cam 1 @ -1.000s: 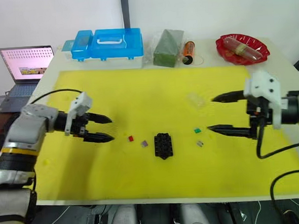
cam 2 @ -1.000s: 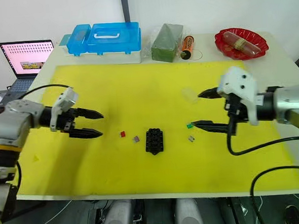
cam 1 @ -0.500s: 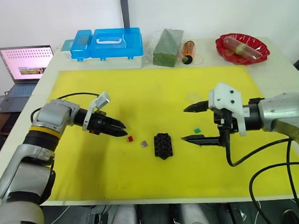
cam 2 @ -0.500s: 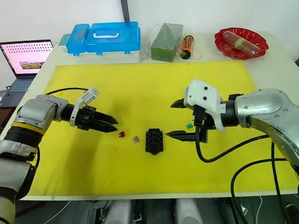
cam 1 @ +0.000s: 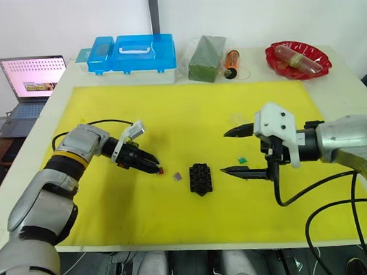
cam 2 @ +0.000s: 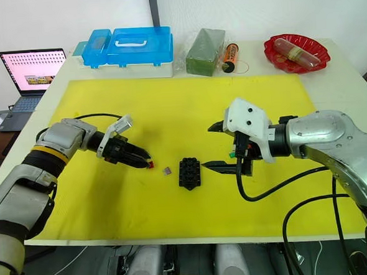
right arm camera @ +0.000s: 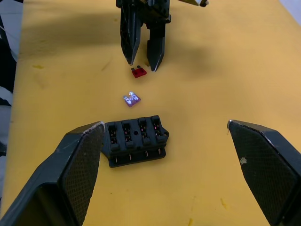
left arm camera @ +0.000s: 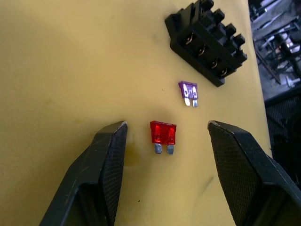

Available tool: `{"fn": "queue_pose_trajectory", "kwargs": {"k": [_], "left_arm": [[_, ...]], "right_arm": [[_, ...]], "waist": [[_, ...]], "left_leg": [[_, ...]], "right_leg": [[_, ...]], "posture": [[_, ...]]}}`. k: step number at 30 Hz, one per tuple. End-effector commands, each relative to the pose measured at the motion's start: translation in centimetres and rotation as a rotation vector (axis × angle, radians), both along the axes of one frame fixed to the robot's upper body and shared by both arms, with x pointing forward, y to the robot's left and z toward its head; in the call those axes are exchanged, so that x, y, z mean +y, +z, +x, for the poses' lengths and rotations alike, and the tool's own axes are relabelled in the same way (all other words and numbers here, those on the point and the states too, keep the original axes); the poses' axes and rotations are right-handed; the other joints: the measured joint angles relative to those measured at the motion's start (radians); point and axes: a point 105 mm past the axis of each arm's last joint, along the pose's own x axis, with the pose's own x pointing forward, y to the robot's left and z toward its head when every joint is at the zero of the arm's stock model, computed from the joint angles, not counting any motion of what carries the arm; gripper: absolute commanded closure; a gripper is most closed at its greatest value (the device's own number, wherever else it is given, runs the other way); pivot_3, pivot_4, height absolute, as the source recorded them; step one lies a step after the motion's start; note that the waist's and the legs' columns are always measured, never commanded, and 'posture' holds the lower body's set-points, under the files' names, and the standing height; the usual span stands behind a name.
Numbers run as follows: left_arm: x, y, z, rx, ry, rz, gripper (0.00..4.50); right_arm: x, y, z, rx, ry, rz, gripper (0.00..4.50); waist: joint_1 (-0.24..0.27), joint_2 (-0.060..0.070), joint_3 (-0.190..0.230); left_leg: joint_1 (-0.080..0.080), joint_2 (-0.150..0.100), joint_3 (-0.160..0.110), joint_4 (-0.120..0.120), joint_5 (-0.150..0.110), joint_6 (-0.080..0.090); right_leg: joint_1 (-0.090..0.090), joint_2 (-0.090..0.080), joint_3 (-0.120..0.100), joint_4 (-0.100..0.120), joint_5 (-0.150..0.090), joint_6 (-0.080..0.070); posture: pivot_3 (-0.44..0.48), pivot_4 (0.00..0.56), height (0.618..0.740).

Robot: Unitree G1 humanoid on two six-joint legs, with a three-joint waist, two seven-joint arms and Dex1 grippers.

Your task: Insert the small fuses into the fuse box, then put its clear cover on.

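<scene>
No fuse seated yet; first pick being lined up.

The fuse box [right arm camera: 136,140] lies with every slot bare. Beside it, the red fuse [left arm camera: 162,133] is straddled by the spread left gripper [left arm camera: 165,141], ungrasped; the purple fuse [left arm camera: 188,89] lies nearer. The right gripper [right arm camera: 164,169] hovers wide apart over the box. The cover cannot be located with certainty.

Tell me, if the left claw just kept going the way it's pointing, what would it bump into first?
Probably the red fuse: it lies on the mat right between the open left claw's fingers. Just beyond it are the purple fuse and then the fuse box. Height above the mat is hard to judge.
</scene>
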Motion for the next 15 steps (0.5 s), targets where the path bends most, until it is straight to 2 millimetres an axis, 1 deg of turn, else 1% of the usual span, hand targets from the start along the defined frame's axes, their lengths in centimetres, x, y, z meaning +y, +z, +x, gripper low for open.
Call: {"fn": "queue_pose_trajectory", "kwargs": {"k": [1, 4, 11, 14, 15], "left_arm": [[-0.14, -0.24, -0.26, 0.000, -0.034, 0.025, 1.63], [-0.17, -0.63, -0.43, 0.010, -0.046, 0.039, 1.63], [-0.25, -0.69, -0.69, 0.024, -0.059, 0.037, 1.63], [-0.19, -0.83, -0.62, 0.027, -0.055, 0.039, 2.22], [-0.20, -0.86, -0.58, 0.028, -0.053, 0.039, 2.53]], "right_arm": [[0.32, 0.92, -0.25, -0.045, 0.016, 0.007, 0.00], [0.21, 0.92, -0.18, -0.048, 0.010, 0.002, 0.00], [0.09, 0.87, -0.21, -0.047, 0.005, -0.001, 0.00], [0.07, 0.85, -0.18, -0.046, 0.002, -0.002, 0.00], [0.05, 0.83, -0.16, -0.046, 0.002, -0.003, 0.00]], "waist": [[0.000, 0.000, 0.000], [0.000, 0.000, 0.000], [0.000, 0.000, 0.000], [-0.001, 0.000, 0.000], [-0.001, 0.000, 0.000]], "left_leg": [[0.000, 0.000, 0.000, 0.000, 0.000, 0.000], [0.000, 0.000, 0.000, 0.000, 0.000, 0.000], [0.000, 0.000, 0.000, 0.000, 0.000, 0.000], [0.000, 0.000, 0.000, 0.000, 0.000, 0.000], [0.000, 0.000, 0.000, 0.000, 0.000, 0.000]], "right_leg": [[0.000, 0.000, 0.000, 0.000, 0.000, 0.000], [0.000, 0.000, 0.000, 0.000, 0.000, 0.000], [0.000, 0.000, 0.000, 0.000, 0.000, 0.000], [0.000, 0.000, 0.000, 0.000, 0.000, 0.000], [0.000, 0.000, 0.000, 0.000, 0.000, 0.000]], "posture": [[0.000, 0.150, 0.740], [0.000, 0.150, 0.740], [0.000, 0.150, 0.740], [0.000, 0.150, 0.740], [0.000, 0.150, 0.740]]}}
